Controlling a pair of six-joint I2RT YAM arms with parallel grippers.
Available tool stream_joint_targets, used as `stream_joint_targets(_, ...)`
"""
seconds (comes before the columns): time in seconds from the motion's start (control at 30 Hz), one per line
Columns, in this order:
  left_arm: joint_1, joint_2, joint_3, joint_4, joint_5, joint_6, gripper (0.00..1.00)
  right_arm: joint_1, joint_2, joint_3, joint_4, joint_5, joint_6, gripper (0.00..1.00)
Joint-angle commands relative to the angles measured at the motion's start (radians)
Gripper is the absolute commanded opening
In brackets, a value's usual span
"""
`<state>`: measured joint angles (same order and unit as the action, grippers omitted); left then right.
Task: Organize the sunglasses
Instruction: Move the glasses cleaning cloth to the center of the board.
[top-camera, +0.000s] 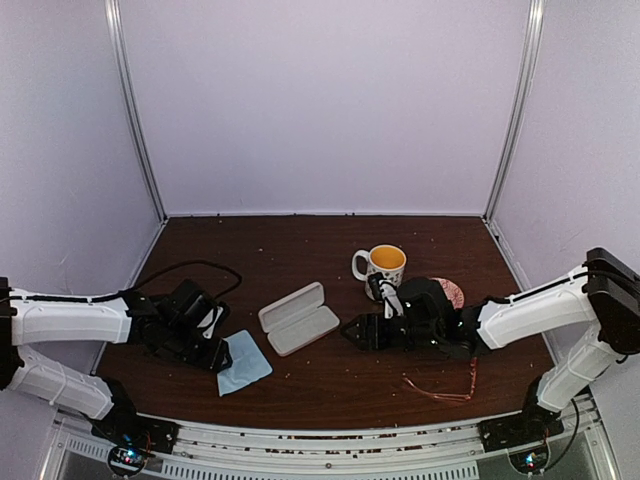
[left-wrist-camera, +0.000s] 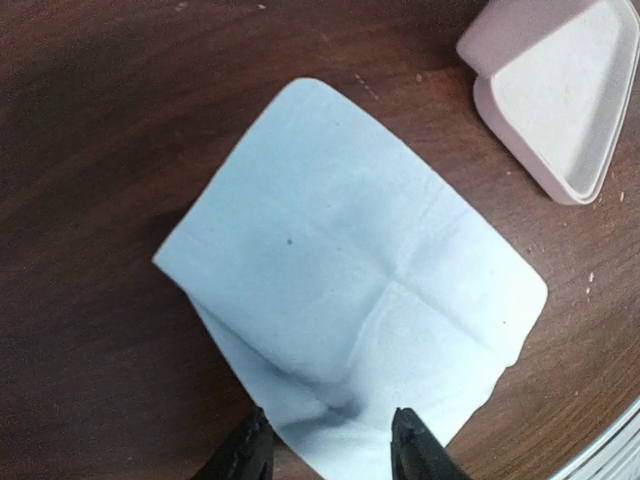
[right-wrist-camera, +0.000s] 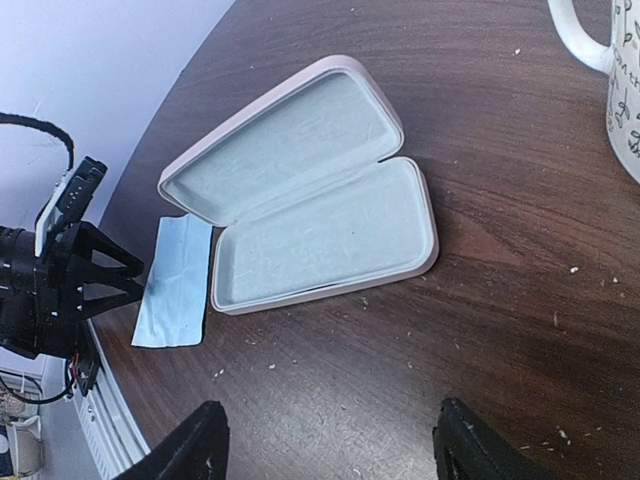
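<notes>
Sunglasses (top-camera: 440, 390) lie on the bench (top-camera: 330, 250) near its front edge, beside the right arm (top-camera: 530, 315); right tool (right-wrist-camera: 330, 440) spread, facing the open case (right-wrist-camera: 320, 190); left tool (left-wrist-camera: 330, 440) spread astride the edge of the cloth (left-wrist-camera: 340, 260)

Dark wood table (top-camera: 300, 250), pale lilac walls (top-camera: 320, 100)

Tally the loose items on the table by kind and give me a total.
Sunglasses: 1
Glasses case, lying open: 1
Light blue cloth: 1
Mug: 1
Round pinkish item beside the mug, partly hidden, kind unclear: 1
Total: 5
</notes>
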<state>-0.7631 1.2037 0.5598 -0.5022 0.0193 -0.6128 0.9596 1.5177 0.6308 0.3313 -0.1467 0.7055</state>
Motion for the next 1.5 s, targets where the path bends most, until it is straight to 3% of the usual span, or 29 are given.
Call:
stream_joint_targets(0.0,-0.034,0.073,-0.001,0.122,0.037,-0.061,0.41,0.015,0.018,0.026,0.006,0.018,0.003,0.71)
stream_joint_targets(0.37,-0.161,0.224,0.052,0.109,0.067,-0.097,0.33,0.051,0.050,0.054,-0.001,0.017,0.010,0.70)
stream_joint_targets(0.7,-0.316,0.249,0.147,0.009,0.199,-0.117,0.41,0.050,0.044,0.063,-0.027,0.027,-0.005,0.71)
stream_joint_targets(0.93,-0.323,0.278,0.262,-0.003,0.282,0.019,0.50,0.087,0.098,0.138,-0.113,0.033,-0.049,0.66)
stream_joint_targets(1.07,-0.297,0.222,0.274,-0.003,0.223,0.033,0.55,0.139,0.139,0.218,-0.210,0.050,-0.091,0.60)
stream_joint_targets(1.47,-0.027,-0.089,0.090,0.016,0.010,-0.025,0.70,0.261,0.342,0.503,-0.468,0.124,-0.162,0.52)
